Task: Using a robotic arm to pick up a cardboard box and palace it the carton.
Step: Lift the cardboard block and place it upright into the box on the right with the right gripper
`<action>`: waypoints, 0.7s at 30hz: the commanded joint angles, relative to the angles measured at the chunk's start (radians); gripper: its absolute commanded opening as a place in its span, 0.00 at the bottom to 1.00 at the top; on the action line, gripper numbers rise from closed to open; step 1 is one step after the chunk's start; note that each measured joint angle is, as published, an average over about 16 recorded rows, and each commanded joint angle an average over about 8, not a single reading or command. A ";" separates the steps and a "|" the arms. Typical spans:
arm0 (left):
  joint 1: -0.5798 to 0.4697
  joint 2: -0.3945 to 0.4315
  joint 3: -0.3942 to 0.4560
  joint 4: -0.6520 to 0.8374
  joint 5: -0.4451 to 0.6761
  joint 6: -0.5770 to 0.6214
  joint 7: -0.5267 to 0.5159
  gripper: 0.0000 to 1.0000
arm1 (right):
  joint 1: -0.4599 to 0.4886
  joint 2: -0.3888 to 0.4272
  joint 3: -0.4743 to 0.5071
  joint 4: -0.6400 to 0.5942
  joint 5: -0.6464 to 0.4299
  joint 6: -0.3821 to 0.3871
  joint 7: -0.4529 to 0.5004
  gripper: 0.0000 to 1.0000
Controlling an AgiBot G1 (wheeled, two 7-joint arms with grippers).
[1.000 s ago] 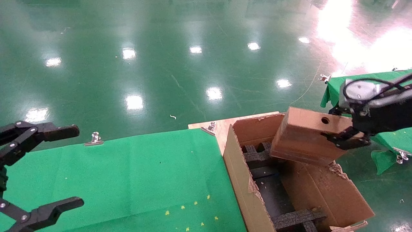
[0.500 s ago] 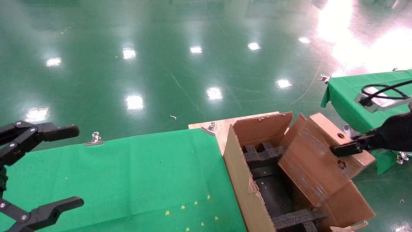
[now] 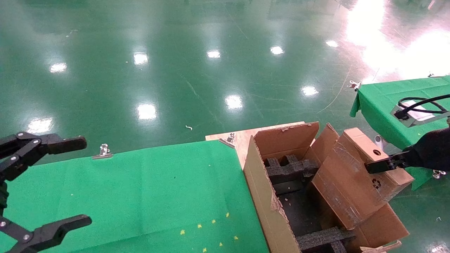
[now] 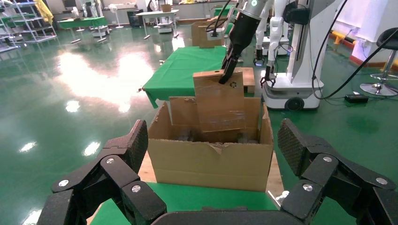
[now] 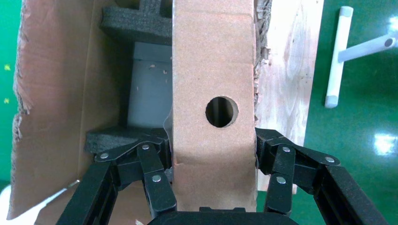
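Observation:
The small cardboard box [image 3: 355, 179] stands tilted, its lower end inside the large carton [image 3: 260, 189] and its upper end leaning over the carton's right wall. My right gripper [image 3: 383, 164] is shut on the box's upper end, near a round hole. In the right wrist view the fingers [image 5: 155, 173] press both sides of the box [image 5: 213, 70], with black foam inserts [image 5: 136, 28] below it. My left gripper [image 3: 84, 181] is open and empty over the green table at the far left. The left wrist view shows the carton [image 4: 206, 157] and the box [image 4: 219, 101] ahead.
A green cloth table [image 3: 140, 189] lies left of the carton, with metal clips [image 3: 103, 151] at its far edge. A wooden board [image 3: 242, 138] lies under the carton. A second green table [image 3: 379, 102] is at the right. White pipes [image 5: 338, 51] lie on the floor.
The box swung from lying across above the carton to standing tilted, and its lower end went down into the carton. My right gripper moved right with it. The left arm has not moved.

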 commanded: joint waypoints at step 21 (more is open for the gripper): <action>0.000 0.000 0.001 0.000 0.000 0.000 0.000 1.00 | -0.147 0.003 -0.079 0.162 -0.163 0.246 0.224 0.00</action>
